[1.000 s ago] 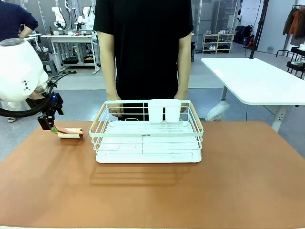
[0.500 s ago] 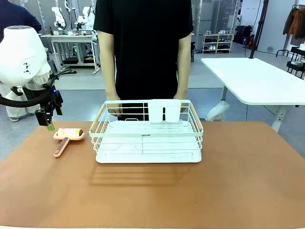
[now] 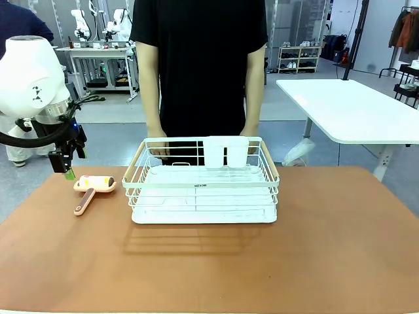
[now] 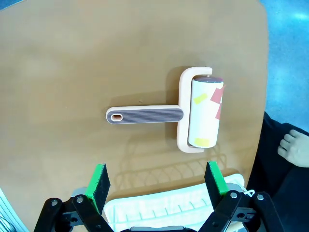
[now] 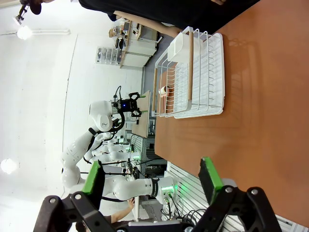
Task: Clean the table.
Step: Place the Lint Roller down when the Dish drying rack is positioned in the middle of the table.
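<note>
The terracotta table (image 3: 209,261) carries a pink lint roller (image 3: 91,186) at its far left, lying flat with the handle toward me. My left gripper (image 3: 67,171) hangs open just above and left of it, holding nothing. The left wrist view looks straight down on the lint roller (image 4: 181,115) lying on the table (image 4: 72,58), a little beyond the open left gripper (image 4: 157,174) and its green pads. Over the table (image 5: 270,106) in the right wrist view, my right gripper (image 5: 152,176) is open and empty.
A white wire dish rack (image 3: 203,186) with two white cups stands mid-table, right of the roller; the dish rack (image 5: 193,72) also appears far off. A person in black (image 3: 200,65) stands behind it, hands at its rim. A white-topped table (image 3: 353,108) is beyond, right.
My left gripper was already open and has stayed close to the lint roller. The roller now lies flat on the table. Nothing has moved in the last half second.
</note>
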